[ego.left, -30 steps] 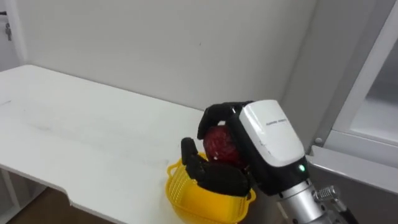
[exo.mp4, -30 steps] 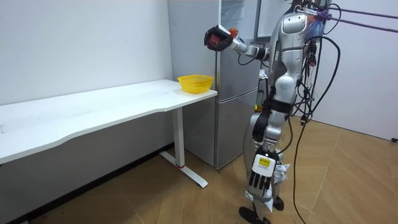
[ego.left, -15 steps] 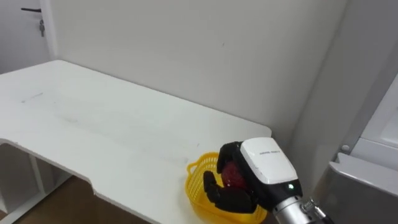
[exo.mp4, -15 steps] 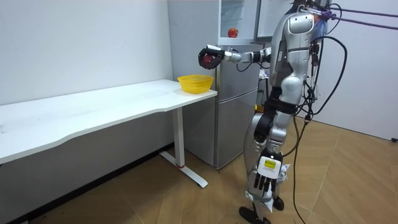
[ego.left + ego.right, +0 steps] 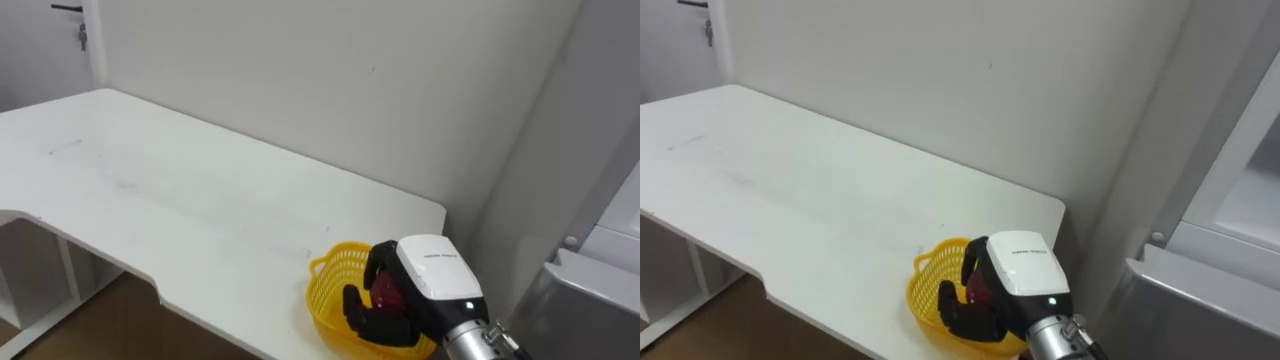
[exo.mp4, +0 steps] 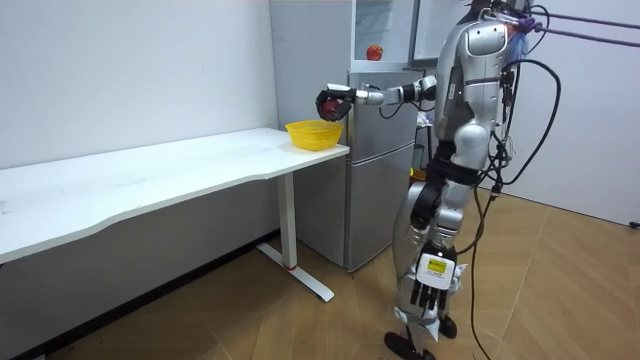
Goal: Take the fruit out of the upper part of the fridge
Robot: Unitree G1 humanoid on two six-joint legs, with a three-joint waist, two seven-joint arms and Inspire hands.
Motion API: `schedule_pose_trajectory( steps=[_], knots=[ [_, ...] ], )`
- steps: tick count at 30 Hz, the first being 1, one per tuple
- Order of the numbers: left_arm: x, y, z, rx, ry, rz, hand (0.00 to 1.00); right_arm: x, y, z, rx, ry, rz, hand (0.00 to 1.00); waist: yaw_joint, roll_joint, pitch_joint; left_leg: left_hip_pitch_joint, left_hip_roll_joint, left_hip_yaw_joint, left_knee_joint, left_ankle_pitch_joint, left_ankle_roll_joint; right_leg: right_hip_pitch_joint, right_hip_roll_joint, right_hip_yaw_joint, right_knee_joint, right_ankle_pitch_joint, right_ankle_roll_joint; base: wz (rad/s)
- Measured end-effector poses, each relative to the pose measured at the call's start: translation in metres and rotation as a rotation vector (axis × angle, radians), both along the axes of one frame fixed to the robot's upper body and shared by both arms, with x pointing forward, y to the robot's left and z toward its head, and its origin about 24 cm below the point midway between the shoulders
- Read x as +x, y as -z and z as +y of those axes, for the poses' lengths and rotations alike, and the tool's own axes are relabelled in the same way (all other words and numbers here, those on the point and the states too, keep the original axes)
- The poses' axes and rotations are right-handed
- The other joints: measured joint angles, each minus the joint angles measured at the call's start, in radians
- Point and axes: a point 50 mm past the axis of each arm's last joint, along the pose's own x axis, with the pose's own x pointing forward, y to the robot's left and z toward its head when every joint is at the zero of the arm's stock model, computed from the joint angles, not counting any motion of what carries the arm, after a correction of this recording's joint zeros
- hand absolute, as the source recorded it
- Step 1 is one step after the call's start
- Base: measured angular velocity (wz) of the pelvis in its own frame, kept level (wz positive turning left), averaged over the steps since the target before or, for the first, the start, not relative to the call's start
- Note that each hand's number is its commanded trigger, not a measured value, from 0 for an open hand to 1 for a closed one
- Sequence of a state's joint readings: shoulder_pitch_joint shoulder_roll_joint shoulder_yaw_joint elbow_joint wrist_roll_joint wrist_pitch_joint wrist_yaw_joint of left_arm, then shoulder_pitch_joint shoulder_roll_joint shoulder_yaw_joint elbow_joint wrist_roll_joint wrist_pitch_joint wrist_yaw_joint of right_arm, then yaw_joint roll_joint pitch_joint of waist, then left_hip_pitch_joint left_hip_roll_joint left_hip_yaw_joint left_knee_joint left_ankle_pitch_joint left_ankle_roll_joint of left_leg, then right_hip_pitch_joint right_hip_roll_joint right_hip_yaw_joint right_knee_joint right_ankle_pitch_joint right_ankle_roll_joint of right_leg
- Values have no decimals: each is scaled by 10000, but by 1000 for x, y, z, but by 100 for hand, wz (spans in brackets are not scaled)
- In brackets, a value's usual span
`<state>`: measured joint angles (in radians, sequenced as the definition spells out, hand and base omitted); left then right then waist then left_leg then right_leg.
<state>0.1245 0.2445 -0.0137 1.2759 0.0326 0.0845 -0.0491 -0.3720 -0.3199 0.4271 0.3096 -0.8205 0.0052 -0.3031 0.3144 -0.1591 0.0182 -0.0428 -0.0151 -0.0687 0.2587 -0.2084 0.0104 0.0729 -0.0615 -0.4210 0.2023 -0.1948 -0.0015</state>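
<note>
The robot stands before a grey fridge point(image 6: 380, 130), beside the right end of a white tabletop point(image 5: 180, 190). Its right hand point(image 5: 428, 285) reaches out over a yellow basket point(image 5: 335, 285) at that end, black fingers clamped on a red fruit point(image 5: 388, 290) held just above the basket's inside. Small dark print on the hand's white back is too small to read. The left hand point(image 6: 427, 290) hangs at its side, fingers relaxed. A second red fruit point(image 6: 374, 52) sits in the open upper fridge.
</note>
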Motion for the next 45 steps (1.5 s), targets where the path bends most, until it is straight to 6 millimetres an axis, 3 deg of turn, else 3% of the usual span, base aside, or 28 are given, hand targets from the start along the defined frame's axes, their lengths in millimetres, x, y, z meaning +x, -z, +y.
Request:
schedule_pose_trajectory(
  steps=[1,2,3,17,22,45],
  knots=[
    [-1,0,0,-10,-10,38,0,0,0,0,-6,15,11,87,4,0,0,-48,-2,-3,19,1,0,-31,0,-16,1,0,0,0],
    [-2,0,0,-12,-15,56,0,0,0,0,-11,40,15,51,2,-1,-1,-69,-4,-10,30,1,0,-42,0,-29,1,0,0,5],
    [-3,0,0,-13,-24,91,0,0,0,-1,-21,99,27,0,1,-1,-1,-105,-6,-11,63,0,-1,-55,1,-47,1,0,0,8],
    [-2,0,-1,-33,-6,97,0,3,2,-4,251,249,226,0,182,63,33,-259,2,-149,309,-29,33,-72,-30,-36,22,0,0,1],
    [-1,0,-1,-39,7,41,0,8,-6,-2,353,205,-30,0,178,119,5,-272,-3,-143,345,-31,40,-77,-45,-31,36,4,2,0],
    [-4,2,-9,-303,-20,3,0,10,-9,-6,839,362,-6,0,163,262,-38,-202,-3,-134,332,-29,40,-33,-41,-21,42,4,3,0]
  ],
)
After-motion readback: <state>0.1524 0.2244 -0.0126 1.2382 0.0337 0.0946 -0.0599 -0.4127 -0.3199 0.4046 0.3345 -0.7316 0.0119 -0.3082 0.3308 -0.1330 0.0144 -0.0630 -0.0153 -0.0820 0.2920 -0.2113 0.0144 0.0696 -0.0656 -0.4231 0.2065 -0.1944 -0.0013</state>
